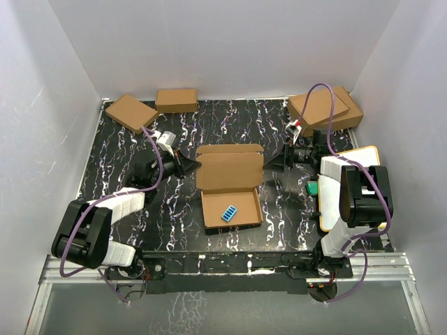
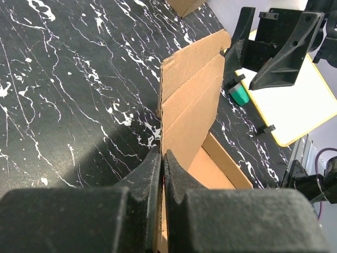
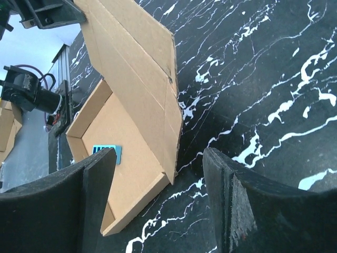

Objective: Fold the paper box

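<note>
The paper box lies mid-table as an open brown cardboard tray with its lid standing up at the far side. A small blue card lies in the tray. My left gripper is shut on the lid's left side flap; in the left wrist view its fingers pinch the cardboard edge. My right gripper is open just right of the lid, not touching it. In the right wrist view its fingers stand wide apart, with the box and blue card to the left.
Two small closed brown boxes sit at the back left. Two larger stacked brown boxes sit at the back right. A white board with a yellow rim and a green object lie by the right arm.
</note>
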Controlling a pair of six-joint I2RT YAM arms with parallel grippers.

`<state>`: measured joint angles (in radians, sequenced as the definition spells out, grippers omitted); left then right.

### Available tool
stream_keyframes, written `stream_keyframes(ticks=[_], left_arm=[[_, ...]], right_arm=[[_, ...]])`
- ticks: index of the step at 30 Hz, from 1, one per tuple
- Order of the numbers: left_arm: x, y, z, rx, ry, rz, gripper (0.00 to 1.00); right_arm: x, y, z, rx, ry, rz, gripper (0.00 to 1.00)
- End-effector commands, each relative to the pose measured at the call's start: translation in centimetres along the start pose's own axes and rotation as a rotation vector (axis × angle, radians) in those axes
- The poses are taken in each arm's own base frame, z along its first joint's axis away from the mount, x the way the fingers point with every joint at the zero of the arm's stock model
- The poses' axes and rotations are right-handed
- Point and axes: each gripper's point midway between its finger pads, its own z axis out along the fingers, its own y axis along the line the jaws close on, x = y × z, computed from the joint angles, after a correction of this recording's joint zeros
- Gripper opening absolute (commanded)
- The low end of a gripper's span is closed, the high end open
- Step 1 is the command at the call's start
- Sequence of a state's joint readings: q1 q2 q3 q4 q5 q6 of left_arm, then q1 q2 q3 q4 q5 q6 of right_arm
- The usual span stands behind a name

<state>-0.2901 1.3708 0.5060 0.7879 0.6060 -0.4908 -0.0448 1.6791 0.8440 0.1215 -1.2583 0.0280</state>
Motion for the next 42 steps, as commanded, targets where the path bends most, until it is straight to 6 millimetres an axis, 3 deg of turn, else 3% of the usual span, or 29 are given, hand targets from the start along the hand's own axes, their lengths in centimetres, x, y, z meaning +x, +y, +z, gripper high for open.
stream_keyframes(ticks=[1, 13, 18, 23, 31, 42], left_arm=[[-1.6, -1.9, -0.3, 0.077, -0.045, 0.074, 0.00], [-1.8, -2.3, -0.2, 0.098, -0.048, 0.077, 0.00], [-1.9, -2.3, -0.1, 0.097, -0.046, 0.066, 0.00], [-2.2, -1.7, 0.1, 0.039, -0.052, 0.051, 0.00], [-3.0, -1.0, 2.0, -0.160, -0.038, 0.089, 0.00], [-4.6, 2.9, 5.4, -0.522, 0.000, 0.111, 0.00]], right_arm=[[-2.5, 0.2, 1.0, -0.022, -0.011, -0.119, 0.70], [-1.7, -0.2, 2.4, -0.032, 0.031, -0.121, 0.43], [-1.6, 0.2, 2.8, -0.047, 0.042, -0.133, 0.25], [-2.3, 0.3, 2.8, -0.002, 0.038, -0.178, 0.14], [-4.9, 0.6, 3.4, 0.178, 0.012, -0.325, 0.08], [-8.8, -1.2, 3.2, 0.516, -0.115, -0.308, 0.08]])
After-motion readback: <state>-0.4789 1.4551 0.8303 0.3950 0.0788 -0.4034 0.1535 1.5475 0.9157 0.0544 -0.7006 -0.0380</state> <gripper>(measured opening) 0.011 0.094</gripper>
